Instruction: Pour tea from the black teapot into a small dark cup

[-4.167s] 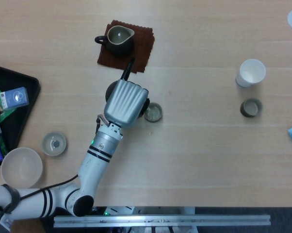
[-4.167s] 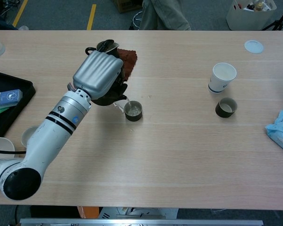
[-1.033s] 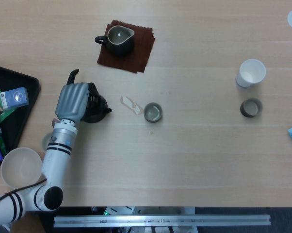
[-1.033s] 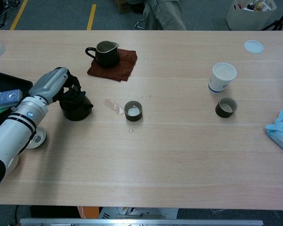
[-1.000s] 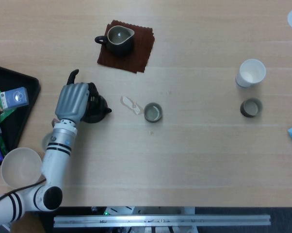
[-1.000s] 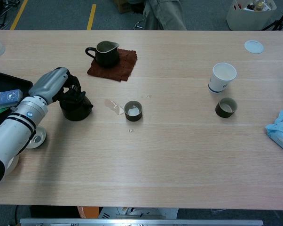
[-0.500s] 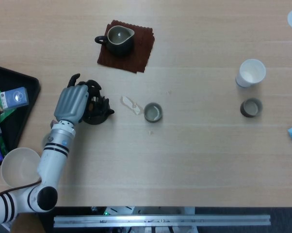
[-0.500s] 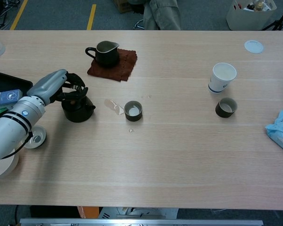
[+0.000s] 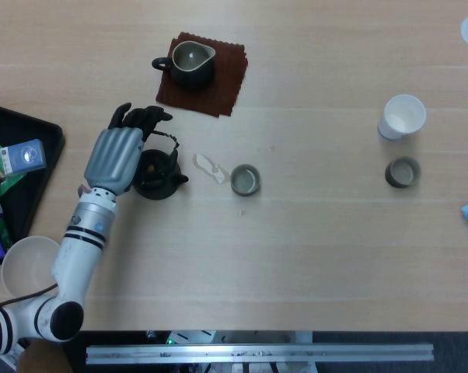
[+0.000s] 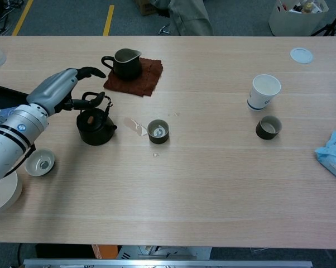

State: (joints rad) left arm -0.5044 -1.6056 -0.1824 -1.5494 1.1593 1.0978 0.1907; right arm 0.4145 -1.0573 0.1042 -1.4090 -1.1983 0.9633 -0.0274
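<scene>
The black teapot [image 9: 158,176] [image 10: 94,127] stands upright on the table, its wire handle raised and its spout toward the small dark cup [image 9: 246,179] [image 10: 158,131]. That cup sits a short way to its right with pale liquid inside. A small spill [image 9: 210,167] [image 10: 135,124] lies between them. My left hand [image 9: 119,154] [image 10: 59,89] hovers just left of and above the teapot, fingers spread, holding nothing. My right hand does not show in either view.
A dark pitcher [image 9: 190,62] [image 10: 125,62] rests on a brown cloth [image 9: 226,78] at the back. A white paper cup [image 9: 403,116] [image 10: 264,91] and a second dark cup [image 9: 403,172] [image 10: 268,127] stand at right. A black tray [image 9: 43,128], bowl [image 9: 32,268] and small dish [image 10: 39,162] lie left.
My left hand carried the teapot from over the cup to the left, set it down, then opened its fingers and lifted off it. The teapot now stands free.
</scene>
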